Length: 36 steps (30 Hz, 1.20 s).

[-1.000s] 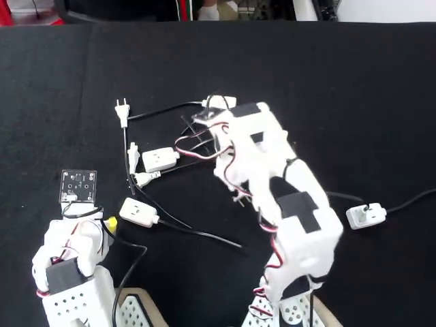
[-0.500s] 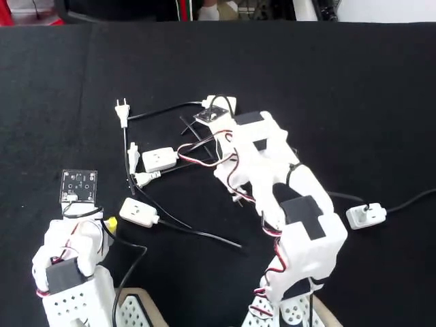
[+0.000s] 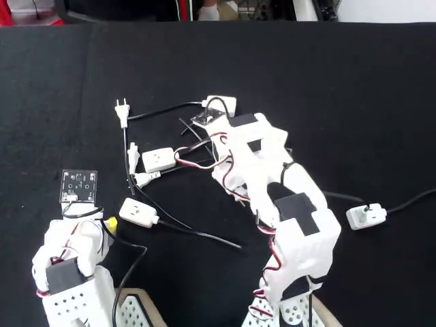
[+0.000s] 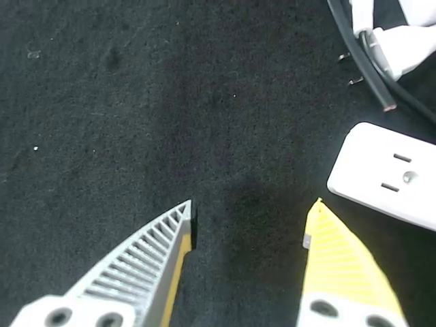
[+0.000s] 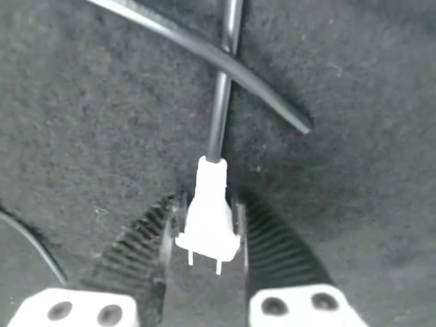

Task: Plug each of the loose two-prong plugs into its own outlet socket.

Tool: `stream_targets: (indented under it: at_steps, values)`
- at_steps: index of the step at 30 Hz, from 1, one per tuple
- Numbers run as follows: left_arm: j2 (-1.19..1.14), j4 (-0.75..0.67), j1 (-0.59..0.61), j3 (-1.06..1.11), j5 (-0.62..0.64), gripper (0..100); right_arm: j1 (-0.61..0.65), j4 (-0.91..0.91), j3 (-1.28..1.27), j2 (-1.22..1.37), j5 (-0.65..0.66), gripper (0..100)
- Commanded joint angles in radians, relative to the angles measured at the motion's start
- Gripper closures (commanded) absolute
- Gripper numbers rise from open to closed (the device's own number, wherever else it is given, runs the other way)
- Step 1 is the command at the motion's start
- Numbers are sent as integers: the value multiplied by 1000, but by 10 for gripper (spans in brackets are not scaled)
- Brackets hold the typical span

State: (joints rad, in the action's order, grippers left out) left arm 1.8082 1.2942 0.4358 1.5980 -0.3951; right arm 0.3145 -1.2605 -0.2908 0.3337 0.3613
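Right wrist view, grasp step in hand: right gripper (image 5: 204,204) pinched on a plug (image 5: 210,187), prongs toward the wrist, well away from the far socket (image 3: 221,104); left gripper (image 4: 252,204) spread beside the near socket (image 4: 388,174); next, likely lifting, turning prongs outward, aligning with slots.

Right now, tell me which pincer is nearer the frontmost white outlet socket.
Left. The left pincer hangs beside the socket; the right pincer, gripping a plug, sits farther back.
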Motion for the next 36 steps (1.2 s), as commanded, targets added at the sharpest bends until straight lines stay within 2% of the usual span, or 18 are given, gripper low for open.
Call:
stream_targets:
  at_steps: [1, 6, 14, 23, 30, 36]
  values:
    - [3, 3, 10, -5, -6, 737, 23, 5, -12, 2, -12, 978]
    - [3, 3, 10, -5, -6, 737, 21, -9, 13, -1, -14, 984]
    - [3, 3, 10, -5, -6, 737, 14, -133, 214, -1, -44, 985]
    - [3, 2, 4, -2, -6, 737, 23, -259, 387, -61, -230, 985]
    - [3, 2, 2, -2, -6, 737, 74, -262, 257, -289, -224, 985]
    - [3, 2, 2, -2, -6, 737, 55, -209, 44, -437, -103, 985]
